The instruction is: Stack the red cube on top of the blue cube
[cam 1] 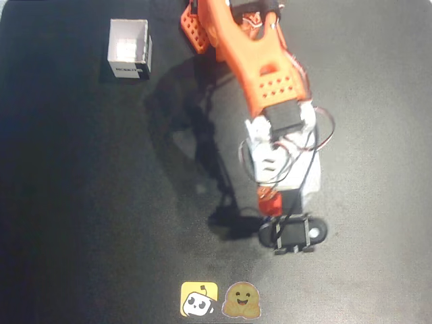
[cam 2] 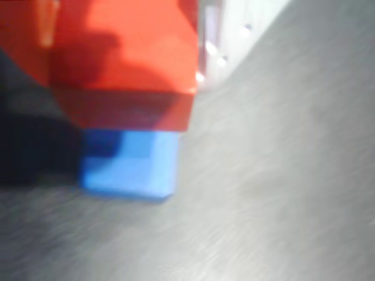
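The claw [cam 1: 270,202] grips the red cube [cam 2: 126,64] just over the blue cube [cam 2: 132,164] — offset, I judge, so releasing now risks it toppling off.

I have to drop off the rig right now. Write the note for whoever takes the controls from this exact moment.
Gripper: lowered over the cubes; the jaws grip the red cube.
Red cube: right above the blue cube, overlapping it; contact is unclear.
White box: far off at the overhead view's upper left, not involved.
Done: red brought over blue.
Left: confirm it sits square, open the jaws, lift straight up and away, probably slowly so the stack isn't nudged.
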Robot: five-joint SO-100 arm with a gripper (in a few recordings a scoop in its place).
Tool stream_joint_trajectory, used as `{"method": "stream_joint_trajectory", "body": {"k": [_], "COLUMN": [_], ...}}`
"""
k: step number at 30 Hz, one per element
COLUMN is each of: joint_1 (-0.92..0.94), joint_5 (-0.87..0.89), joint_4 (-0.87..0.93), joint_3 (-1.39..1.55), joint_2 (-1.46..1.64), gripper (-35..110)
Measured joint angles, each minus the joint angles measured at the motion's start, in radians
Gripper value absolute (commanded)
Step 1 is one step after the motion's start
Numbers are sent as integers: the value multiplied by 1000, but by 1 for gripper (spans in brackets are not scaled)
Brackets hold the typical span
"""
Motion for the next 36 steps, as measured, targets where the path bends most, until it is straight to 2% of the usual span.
{"method": "stream_joint_trajectory", "body": {"k": [36], "joint_1": [0], "joint_5": [-32], "joint_4": [-106], "joint_3": [-29], "joint_2": [-109], "gripper": [0]}}
